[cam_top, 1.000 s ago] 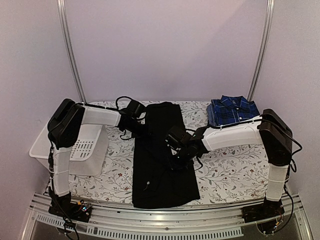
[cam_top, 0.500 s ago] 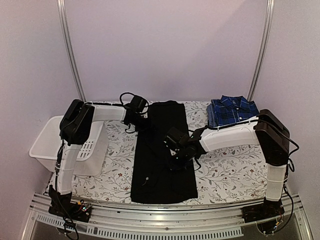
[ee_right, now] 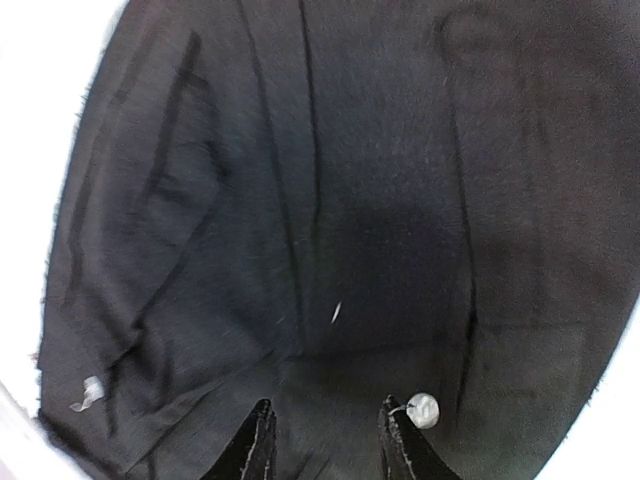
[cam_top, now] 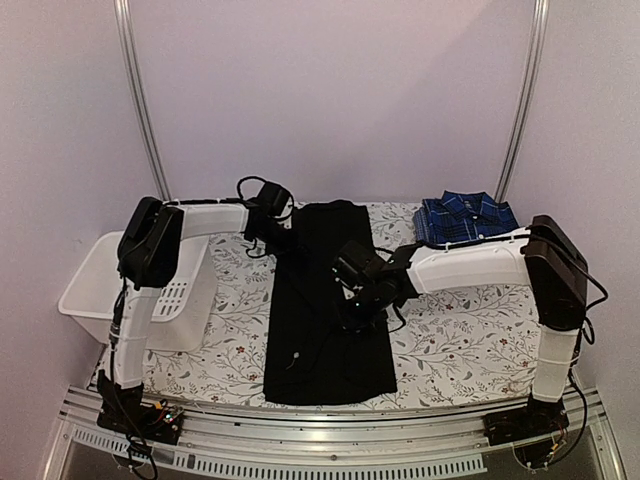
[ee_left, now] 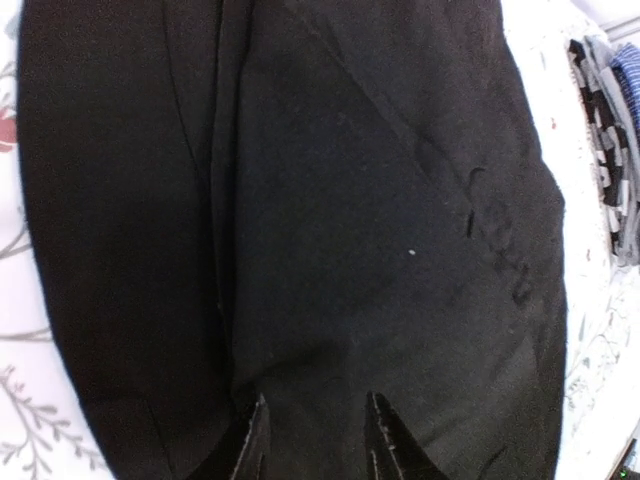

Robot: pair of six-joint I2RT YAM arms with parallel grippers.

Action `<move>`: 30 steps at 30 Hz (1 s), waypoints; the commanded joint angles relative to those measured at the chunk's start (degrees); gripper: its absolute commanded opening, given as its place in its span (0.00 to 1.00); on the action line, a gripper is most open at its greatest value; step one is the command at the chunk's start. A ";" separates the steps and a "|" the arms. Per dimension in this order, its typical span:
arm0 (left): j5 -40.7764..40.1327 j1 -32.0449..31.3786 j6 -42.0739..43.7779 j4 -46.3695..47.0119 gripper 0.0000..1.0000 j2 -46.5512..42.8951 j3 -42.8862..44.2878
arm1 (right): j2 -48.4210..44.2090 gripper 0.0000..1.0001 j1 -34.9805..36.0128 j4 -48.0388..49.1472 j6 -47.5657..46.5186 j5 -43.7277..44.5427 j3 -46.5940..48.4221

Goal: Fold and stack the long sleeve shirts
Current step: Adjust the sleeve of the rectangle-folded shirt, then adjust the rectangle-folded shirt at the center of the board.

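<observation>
Lengthwise fold on black shirt (cam_top: 325, 300) looks done. Left gripper (ee_left: 315, 440) and right gripper (ee_right: 325, 440) sit slightly spread over it, pinching nothing. Next likely: pinch its 6 o'clock end, fold toward 12.

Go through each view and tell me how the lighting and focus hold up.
Top external: even light, sharp; the black shirt is a nearly featureless dark patch, the plaid shirt crisp. Left wrist: soft, folds faint, the tablecloth blown out white. Right wrist: dim and blurred, white glare at the corners, one pale button legible.
</observation>
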 commanded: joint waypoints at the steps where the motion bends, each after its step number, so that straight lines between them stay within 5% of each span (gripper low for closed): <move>1: 0.42 -1.07 1.26 -1.14 0.34 -11.36 -3.27 | -8.26 0.36 -0.45 -0.02 0.73 0.35 -1.98; 16: 0.62 -9.53 -4.38 3.95 0.35 -42.32 -41.14 | -28.12 0.41 -1.81 5.16 8.61 -3.98 -22.33; 30: -0.70 -18.85 -17.72 5.29 0.35 -57.01 -65.34 | -34.31 0.41 -2.74 17.61 17.02 -15.19 -39.63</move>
